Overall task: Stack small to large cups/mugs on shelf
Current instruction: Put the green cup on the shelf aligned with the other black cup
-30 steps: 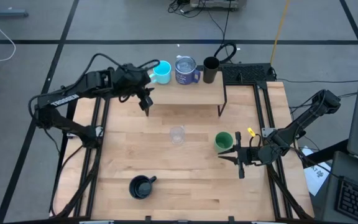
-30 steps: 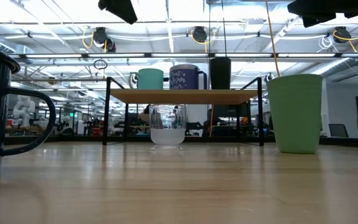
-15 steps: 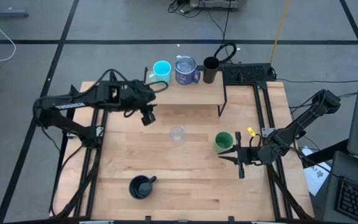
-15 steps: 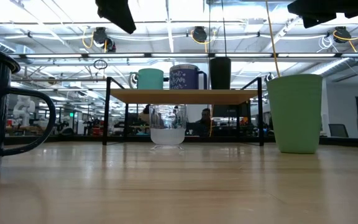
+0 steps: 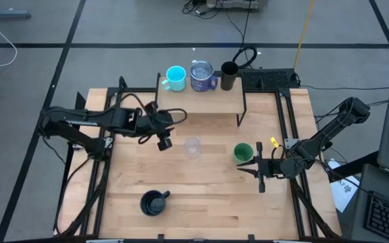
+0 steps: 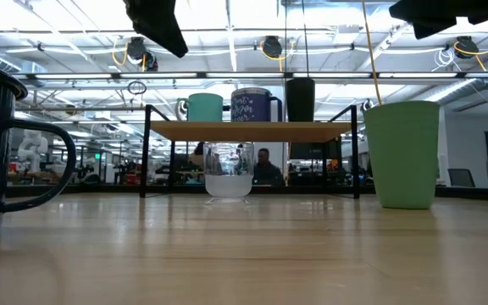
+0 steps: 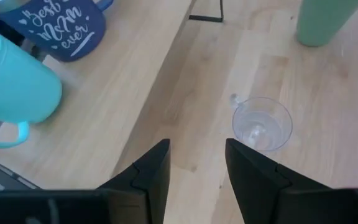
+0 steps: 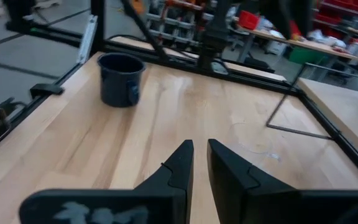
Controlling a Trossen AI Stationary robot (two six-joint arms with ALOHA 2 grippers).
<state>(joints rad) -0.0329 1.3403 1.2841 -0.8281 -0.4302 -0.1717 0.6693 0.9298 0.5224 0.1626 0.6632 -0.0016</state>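
Now the left gripper (image 5: 163,142), fingers apart and empty, has swung down off the light-wood shelf (image 5: 201,99) toward the small clear glass (image 5: 192,146) at centre frame; green plastic cup (image 5: 242,153) sits beside the right gripper (image 5: 261,177), fingers nearly together.

The table (image 5: 201,202) stood on a grey floor (image 5: 32,27) crossed by dark lines. Cables (image 5: 238,30) trailed over the floor beyond its far edge. Level across the table, ceiling lights (image 6: 227,25) glared above distant desks, where a person (image 6: 265,165) sat.
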